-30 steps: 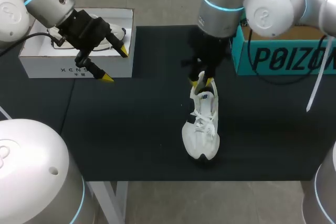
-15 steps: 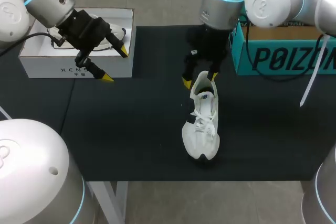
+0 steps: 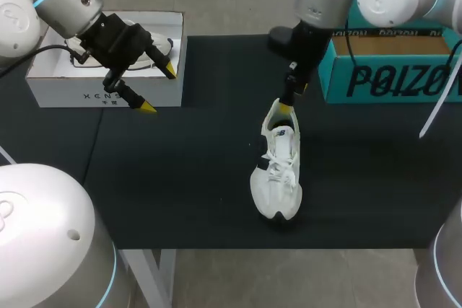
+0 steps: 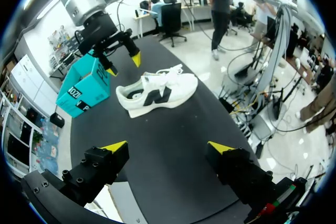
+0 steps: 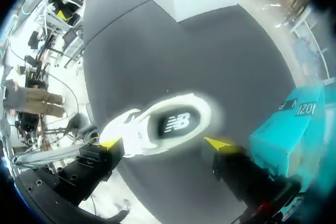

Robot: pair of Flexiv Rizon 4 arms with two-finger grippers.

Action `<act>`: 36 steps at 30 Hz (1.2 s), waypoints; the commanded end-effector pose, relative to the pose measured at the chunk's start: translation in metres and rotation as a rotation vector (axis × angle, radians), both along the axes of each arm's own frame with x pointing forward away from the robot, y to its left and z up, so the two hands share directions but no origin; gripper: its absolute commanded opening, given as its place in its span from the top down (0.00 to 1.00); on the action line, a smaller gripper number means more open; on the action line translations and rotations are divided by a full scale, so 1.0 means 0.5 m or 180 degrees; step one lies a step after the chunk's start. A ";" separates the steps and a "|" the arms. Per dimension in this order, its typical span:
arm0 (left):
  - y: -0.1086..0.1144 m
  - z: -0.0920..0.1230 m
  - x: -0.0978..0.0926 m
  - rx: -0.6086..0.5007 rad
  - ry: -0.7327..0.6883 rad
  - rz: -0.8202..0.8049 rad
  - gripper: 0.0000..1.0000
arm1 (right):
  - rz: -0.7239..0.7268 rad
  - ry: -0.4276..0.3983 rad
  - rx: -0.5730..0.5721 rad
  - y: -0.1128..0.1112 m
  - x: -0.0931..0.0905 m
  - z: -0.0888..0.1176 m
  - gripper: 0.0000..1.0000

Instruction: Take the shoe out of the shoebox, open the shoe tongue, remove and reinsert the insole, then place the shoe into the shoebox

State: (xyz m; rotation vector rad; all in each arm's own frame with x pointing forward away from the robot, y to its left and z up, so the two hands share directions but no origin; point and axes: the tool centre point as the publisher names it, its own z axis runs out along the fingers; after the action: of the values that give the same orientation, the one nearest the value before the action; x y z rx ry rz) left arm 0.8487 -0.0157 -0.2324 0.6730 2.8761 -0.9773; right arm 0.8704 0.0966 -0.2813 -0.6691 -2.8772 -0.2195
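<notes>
Released, my right claw [image 3: 291, 97] hangs over the heel end of the shoe [image 3: 278, 167] in the head view, with nothing held. The shoe stands on its sole on the black table [image 3: 180, 178], toe toward me and well apart from both boxes. My left claw [image 3: 159, 89] is released too, empty, at the front corner of the white shoebox [image 3: 72, 88]. The teal box [image 3: 390, 77] sits at the far right. Left wrist view: my own fingers are spread over bare table, and the shoe lies side-on ahead. The right claw sits beyond its heel with tips apart, close to it but not touching. Right wrist view: I look straight down into the shoe opening. It shows between my spread tips but below them, so there is no grip. The white shoebox is far ahead and the teal box is beside me. Judged step: the shoe is out of the box, the tongue not yet opened, the insole untouched. Next likely needs one claw to steady the heel while the other pinches the tongue and pulls it toward the toe. The laces look snug, so the pinch could slip.
</notes>
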 end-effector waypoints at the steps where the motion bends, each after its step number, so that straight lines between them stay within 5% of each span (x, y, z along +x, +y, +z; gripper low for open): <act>1: 0.000 0.000 0.000 0.0008 -0.0001 -0.0001 0.00 | 0.2102 -0.0271 0.0327 -0.006 -0.003 -0.002 0.00; 15: 0.000 0.000 0.000 0.0008 -0.0001 -0.0001 0.00 | 0.2164 -0.0284 0.0199 0.014 0.011 -0.006 0.00; 36: 0.000 0.000 0.000 0.0008 -0.0001 -0.0001 0.00 | 0.1344 -0.0398 0.0004 0.023 0.034 -0.026 0.00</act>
State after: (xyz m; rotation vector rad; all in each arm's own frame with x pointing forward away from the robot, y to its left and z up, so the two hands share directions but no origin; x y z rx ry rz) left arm 0.8487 -0.0157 -0.2324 0.6730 2.8761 -0.9773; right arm 0.8835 0.1090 -0.2859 -0.0390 -3.0527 -0.1900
